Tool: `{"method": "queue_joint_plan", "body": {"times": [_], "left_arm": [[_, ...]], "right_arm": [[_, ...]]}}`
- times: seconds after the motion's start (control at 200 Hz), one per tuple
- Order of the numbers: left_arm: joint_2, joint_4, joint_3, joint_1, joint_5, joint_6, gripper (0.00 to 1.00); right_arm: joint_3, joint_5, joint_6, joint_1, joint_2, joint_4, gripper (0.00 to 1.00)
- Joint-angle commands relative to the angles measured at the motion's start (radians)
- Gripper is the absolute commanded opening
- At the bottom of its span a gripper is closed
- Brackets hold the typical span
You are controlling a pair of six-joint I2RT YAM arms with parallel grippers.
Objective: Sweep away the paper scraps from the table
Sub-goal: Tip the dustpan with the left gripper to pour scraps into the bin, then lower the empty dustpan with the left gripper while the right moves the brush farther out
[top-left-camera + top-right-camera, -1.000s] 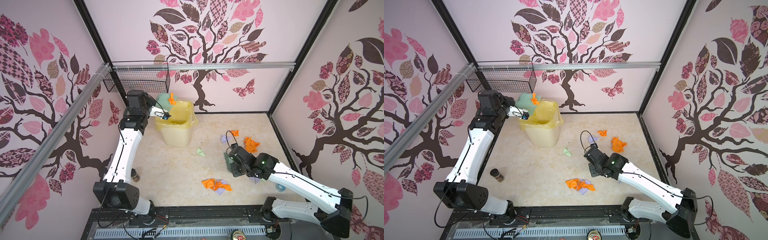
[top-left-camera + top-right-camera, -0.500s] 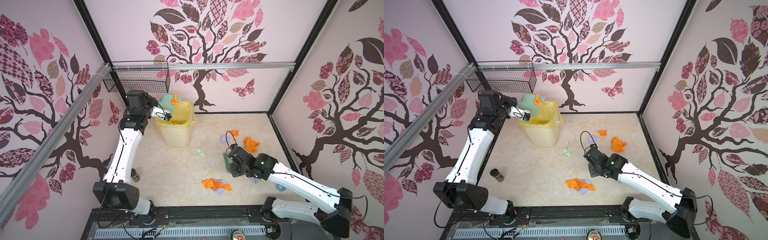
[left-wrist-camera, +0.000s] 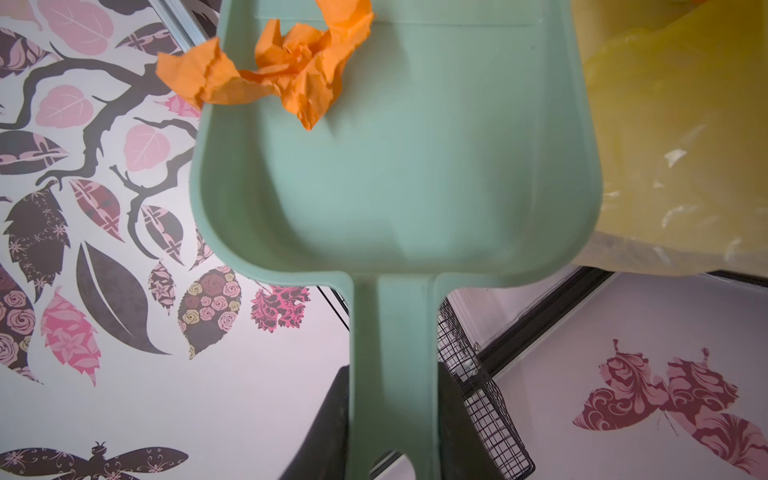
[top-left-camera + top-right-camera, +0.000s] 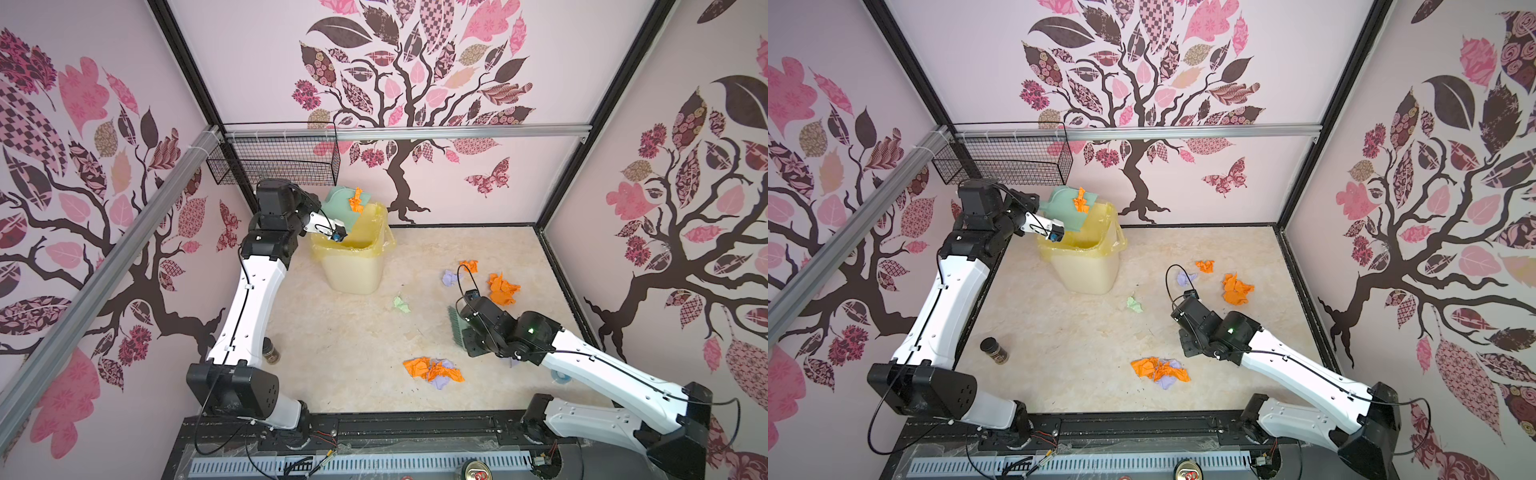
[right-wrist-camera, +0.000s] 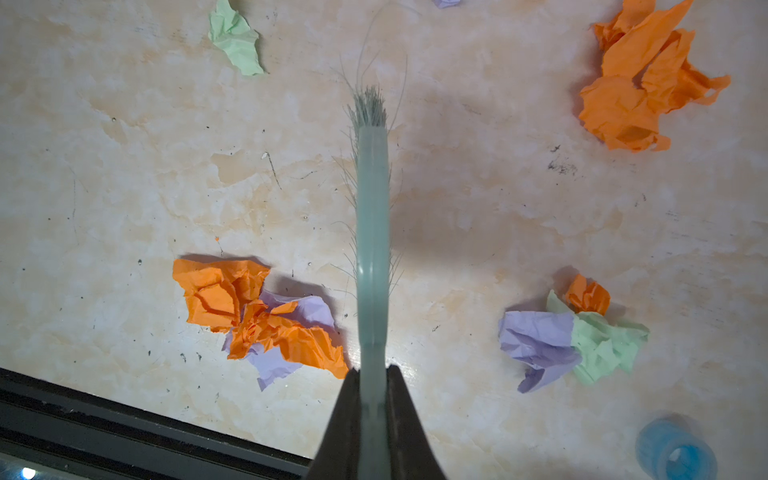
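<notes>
On table (image 4: 332, 353), crumpled orange/lilac/green paper scraps (image 4: 432, 370); L pincer (image 3: 392, 432) clamps dustpan (image 3: 395, 166), R pincer (image 5: 372, 411) clamps brush (image 5: 372, 208).

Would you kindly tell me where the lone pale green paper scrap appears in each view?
In a top view: pale green scrap, just right of the yellow bin's base.
In a top view: scrap in the same place.
Left wrist: not in it.
Right wrist: beyond the brush bristles.
Shared landmark: orange-and-lavender pile.
</notes>
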Motion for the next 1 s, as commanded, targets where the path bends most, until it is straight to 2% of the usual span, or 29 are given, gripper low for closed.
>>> {"method": "queue_joint_plan", "body": {"times": [0.0, 0.14, 0.365, 0.42, 0.545, 0.69, 0.875, 0.995], "left_arm": [[-0.023, -0.073, 0.04, -0.013, 0.004, 0.531, 0.0], [0.015, -0.226, 0.145, -0.039, -0.101, 0.299, 0.0], [0.074, -0.325, 0.245, -0.014, -0.112, -0.087, 0.0], [0.084, -0.345, 0.273, 0.006, -0.108, -0.144, 0.0], [0.08, -0.347, 0.208, 0.062, -0.071, -0.208, 0.0], [0.085, -0.415, 0.22, 0.089, -0.044, -0.286, 0.0], [0.049, -0.345, 0.151, 0.099, -0.029, -0.242, 0.0], [0.048, -0.356, 0.197, 0.099, -0.005, -0.268, 0.0]], "right_arm": [[0.007, 0.008, 0.01, -0.001, -0.016, -0.001, 0.0], [0.011, 0.004, 0.008, -0.002, -0.011, 0.003, 0.0], [0.04, 0.003, 0.005, -0.002, 0.006, -0.015, 0.0], [0.053, 0.001, 0.005, -0.002, 0.012, -0.02, 0.0], [0.083, -0.004, 0.003, -0.002, 0.031, -0.032, 0.0], [0.106, -0.005, 0.004, -0.002, 0.056, -0.033, 0.0], [0.126, -0.018, 0.001, -0.001, 0.096, -0.021, 0.0], [0.12, -0.023, -0.002, -0.002, 0.107, -0.003, 0.0]]}}
